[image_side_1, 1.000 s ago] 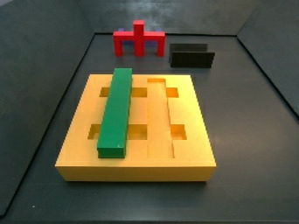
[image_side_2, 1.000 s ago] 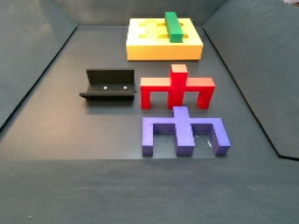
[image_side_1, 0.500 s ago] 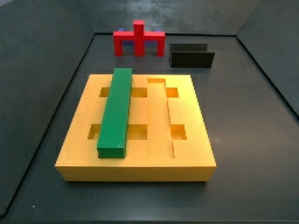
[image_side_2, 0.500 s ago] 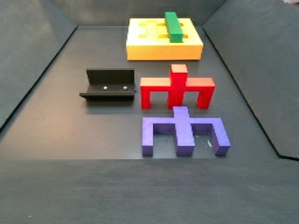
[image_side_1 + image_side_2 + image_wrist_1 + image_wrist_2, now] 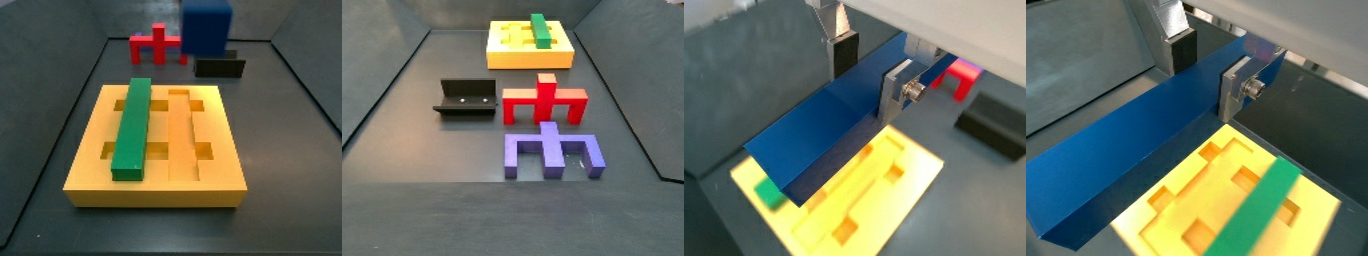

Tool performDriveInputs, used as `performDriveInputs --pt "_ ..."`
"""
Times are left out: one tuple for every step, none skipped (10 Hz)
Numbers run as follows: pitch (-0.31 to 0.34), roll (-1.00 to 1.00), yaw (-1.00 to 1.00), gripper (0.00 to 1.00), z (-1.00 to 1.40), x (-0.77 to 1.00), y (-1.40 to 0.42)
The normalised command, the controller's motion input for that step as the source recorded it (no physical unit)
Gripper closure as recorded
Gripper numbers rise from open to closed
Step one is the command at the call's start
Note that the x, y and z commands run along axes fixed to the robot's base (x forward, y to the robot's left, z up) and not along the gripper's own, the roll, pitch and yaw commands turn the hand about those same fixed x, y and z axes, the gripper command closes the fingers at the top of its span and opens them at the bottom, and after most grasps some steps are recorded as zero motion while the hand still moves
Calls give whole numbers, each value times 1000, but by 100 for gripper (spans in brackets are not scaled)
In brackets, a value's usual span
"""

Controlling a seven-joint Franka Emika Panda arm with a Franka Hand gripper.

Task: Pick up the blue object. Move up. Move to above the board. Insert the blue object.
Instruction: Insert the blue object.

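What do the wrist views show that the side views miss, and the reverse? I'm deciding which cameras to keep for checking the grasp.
Only the wrist views show the gripper: its fingers clamp the blue object above the board. Only a side view shows the purple pronged piece on the floor; the gripper is out of frame in both side views. Both kinds share the board, the green bar lying in its groove, the red pronged piece, the fixture, and the blue object, though a side view catches just part of it at the top edge.
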Motion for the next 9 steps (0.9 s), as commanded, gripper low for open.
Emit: performDriveInputs --pt "-3 214 0 100 -886 329 -611" --pt "0 230 0 100 -889 171 -197" --pt "-3 213 126 100 -931 0 -46" --pt "-34 113 131 100 -1000 0 0" --pt "-70 0 109 100 -1000 -6 97" --pt "-87 -51 54 100 -980 -14 17" --pt "-77 -147 0 100 -837 -209 57" --pt "-91 -159 69 100 -603 -123 0" --pt "0 37 0 100 -469 -89 0"
